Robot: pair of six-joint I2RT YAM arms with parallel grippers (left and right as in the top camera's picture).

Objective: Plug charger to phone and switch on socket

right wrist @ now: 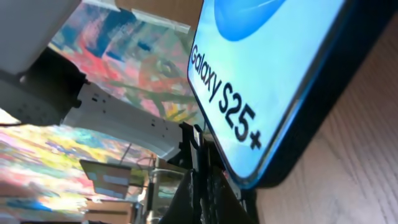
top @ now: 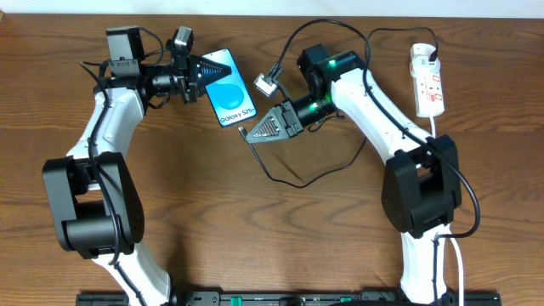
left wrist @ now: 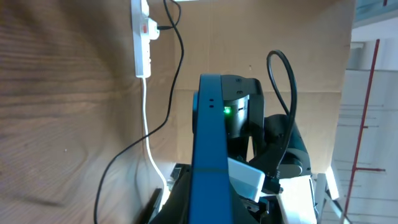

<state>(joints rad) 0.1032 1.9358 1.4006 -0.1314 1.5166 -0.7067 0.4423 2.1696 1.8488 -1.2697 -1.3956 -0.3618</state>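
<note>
Clamping glossy slab-shaped phone [top: 225,85] edge, left fingers [top: 198,70]; right fingers [top: 262,127] pinched on thin black charger [top: 246,133] tip.

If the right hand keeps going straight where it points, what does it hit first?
Most likely the left arm: the right hand, holding the charger tip, points past the phone's bottom edge, very close in the right wrist view.

Open table [top: 280,246] lies on the robot's side of the phone [top: 225,89], crossed only by the looping charger [top: 297,184].
</note>
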